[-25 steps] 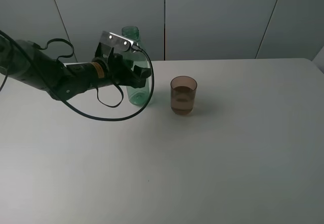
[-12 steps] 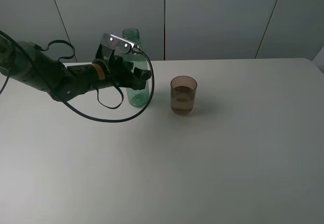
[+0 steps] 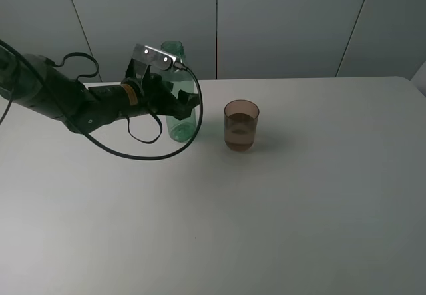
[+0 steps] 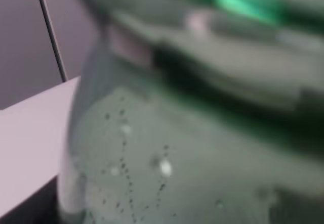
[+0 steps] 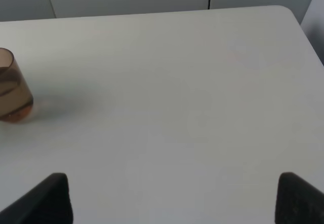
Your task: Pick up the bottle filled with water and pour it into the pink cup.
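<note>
Grey wall panels point(image 3: 286, 22) back a pale, bare table point(image 3: 279, 208), and everything that matters sits near the middle of its far edge. The green bottle point(image 3: 178, 127) stands upright there, capless, its base apparently resting on the table. The pink cup point(image 3: 241, 126) stands just beside it, apart from it, on the right, and a band of liquid shows inside the cup.

The left gripper point(image 3: 181, 102) reaches in from the side and straddles the bottle's middle. One dark finger point(image 3: 190, 98) crosses in front of the green plastic. Whether the jaws are pinching the bottle or standing loose around it I cannot tell. The left wrist view is mostly a blur of wet green bottle point(image 4: 152, 158). The right gripper point(image 5: 172, 198) hangs idle over the table's other side, its fingertips point(image 5: 48, 198) spread wide with nothing between them.

With liquid in the cup and the bottle upright, I would guess the arm is parting from the bottle rather than taking it. To do that well, the jaws should clear both sides fully before the arm moves. It should then back straight out along its own line, not sideways, because a light, tall bottle tips easily. The black cable point(image 3: 133, 154) looping under the wrist passes close by the bottle's base and could drag it.
</note>
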